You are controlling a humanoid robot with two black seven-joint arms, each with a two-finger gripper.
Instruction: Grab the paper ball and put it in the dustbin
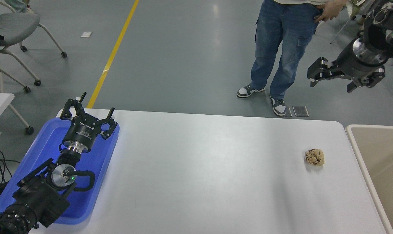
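Note:
The tan-brown paper ball (314,157) lies on the white table (199,169) near its right end, a short way left of the beige dustbin (378,162) at the right edge. My right gripper (333,85) is open and empty, held high beyond the table's far right edge, well above and behind the ball. My left gripper (87,110) is open and parked over the blue tray (47,146) at the lower left.
A person in blue jeans (282,48) stands past the far edge near my right arm. Rolling chairs (18,26) stand at the upper left. A yellow line (113,53) runs across the grey floor.

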